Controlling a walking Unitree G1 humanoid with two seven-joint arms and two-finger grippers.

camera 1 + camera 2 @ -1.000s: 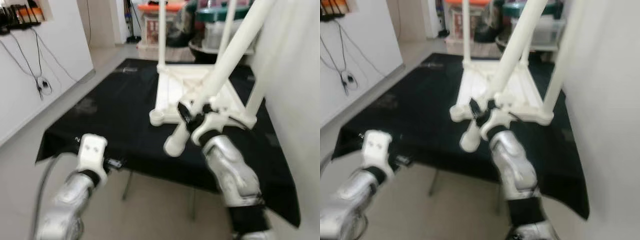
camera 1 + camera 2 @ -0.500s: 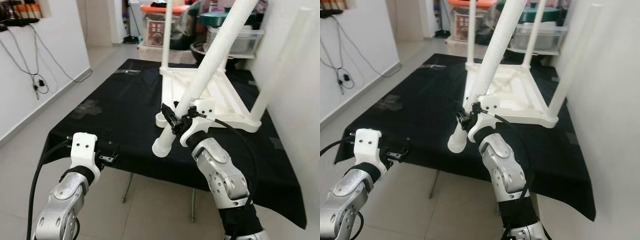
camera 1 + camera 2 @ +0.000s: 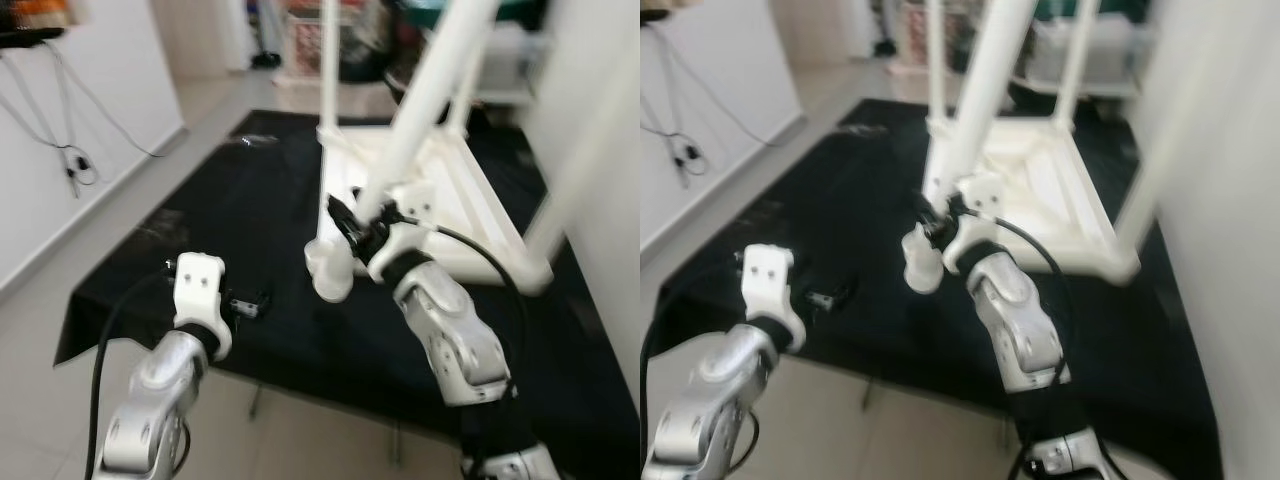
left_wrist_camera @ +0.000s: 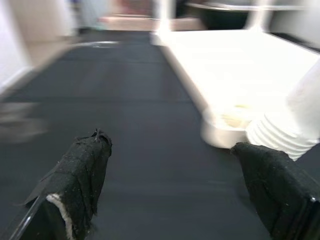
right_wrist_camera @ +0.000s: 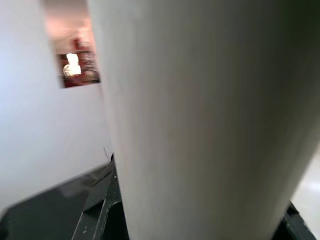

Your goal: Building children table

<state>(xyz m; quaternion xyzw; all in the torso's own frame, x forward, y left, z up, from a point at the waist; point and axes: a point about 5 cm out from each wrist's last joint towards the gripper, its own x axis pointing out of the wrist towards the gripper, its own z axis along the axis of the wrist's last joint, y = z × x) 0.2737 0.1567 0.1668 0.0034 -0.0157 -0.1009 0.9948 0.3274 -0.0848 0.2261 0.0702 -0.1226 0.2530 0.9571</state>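
Head views blurred. Right gripper (image 3: pixel 352 226) clamped on a loose white table leg (image 3: pixel 420 110), black fingers closed around the tube a short way above its lower end. The leg runs tilted, its long part rising up and away beyond the fingers, its ribbed lower end (image 3: pixel 331 283) just below the fingers. That end hangs right beside the empty round corner socket (image 4: pixel 231 124) of the upturned white children's table (image 3: pixel 455 205); whether it touches the socket, cannot tell. In the right wrist view the leg's pale tube (image 5: pixel 210 120) sits tight against the camera, with a dark finger edge (image 5: pixel 100 205) showing beside it.

Table lies top-down on a black cloth (image 3: pixel 230 210) covering a larger folding table. Three legs stand already fitted: one upright at the far corner (image 3: pixel 328 60) beyond the right fingers, one (image 3: pixel 459 95) at the other far corner, one blurred at the near corner (image 3: pixel 585 140) off to the right fingers' outer side.

Left gripper (image 4: pixel 175 185) hovers low over the black cloth, fingers (image 4: pixel 82 175) spread wide apart, nothing between them. The empty socket and the ribbed leg end lie ahead of the left fingers, nearer the one (image 4: pixel 277 185) toward the children's table.

White wall with dangling cables (image 3: pixel 75 150) off to the far left of the left gripper. Storage clutter beyond the cloth, too blurred to identify.
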